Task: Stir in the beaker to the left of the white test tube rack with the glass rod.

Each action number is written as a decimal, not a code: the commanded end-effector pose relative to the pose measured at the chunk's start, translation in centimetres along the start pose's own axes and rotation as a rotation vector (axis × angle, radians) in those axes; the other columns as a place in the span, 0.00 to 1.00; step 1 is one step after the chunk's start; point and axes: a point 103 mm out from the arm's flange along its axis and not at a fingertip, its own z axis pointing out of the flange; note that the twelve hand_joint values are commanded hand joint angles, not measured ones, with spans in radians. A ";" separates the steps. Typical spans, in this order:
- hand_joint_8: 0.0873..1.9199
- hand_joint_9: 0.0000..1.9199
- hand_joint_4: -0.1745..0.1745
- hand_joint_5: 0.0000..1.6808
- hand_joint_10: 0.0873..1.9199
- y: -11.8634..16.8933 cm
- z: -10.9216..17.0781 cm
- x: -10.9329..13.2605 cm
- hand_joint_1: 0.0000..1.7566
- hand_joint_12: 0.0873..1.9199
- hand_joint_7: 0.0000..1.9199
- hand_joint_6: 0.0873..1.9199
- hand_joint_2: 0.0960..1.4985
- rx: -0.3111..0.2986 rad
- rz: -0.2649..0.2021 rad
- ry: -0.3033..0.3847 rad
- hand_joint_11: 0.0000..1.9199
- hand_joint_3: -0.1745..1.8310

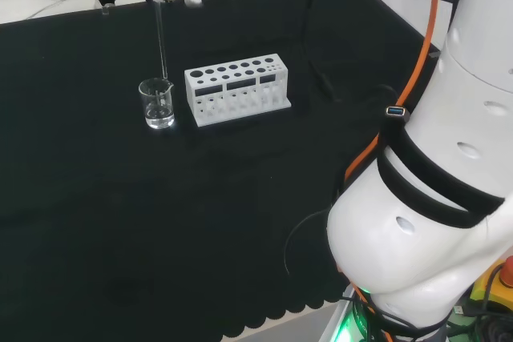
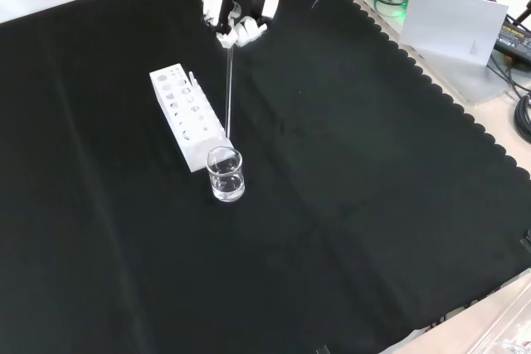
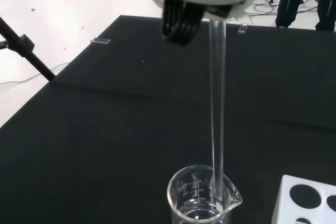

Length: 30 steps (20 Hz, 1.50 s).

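While the black-clothed worktop is stretching wide beneath it, the white robot arm is looming at the right of the head view, orange cable running along its links. In the front view the black and white hand is reaching in from the top, its fingers curling around the upper end of the glass rod and pinching it there. The white test tube rack is standing near the middle of the cloth, its rows of holes facing up. Just to its left in the head view, and just in front of it in the front view, the clear glass beaker is sitting upright, close beside the rack, with a little clear liquid showing at its bottom. The rod is hanging almost vertically from the hand, and in the wrist view its lower end is just above the beaker's rim, close to the spout side.
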 end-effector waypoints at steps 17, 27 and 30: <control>0.58 0.91 0.00 0.69 0.34 3.3 3.0 0.1 0.75 0.35 0.63 0.34 0.36 0.011 -0.036 0.034 0.90 0.52; 0.58 0.91 0.00 0.68 0.34 3.6 4.9 -1.4 0.75 0.35 0.63 0.35 0.36 0.019 -0.037 0.018 0.90 0.51; 0.58 0.91 0.00 0.68 0.34 3.5 5.3 -1.8 0.75 0.35 0.63 0.35 0.36 0.017 -0.037 0.028 0.90 0.51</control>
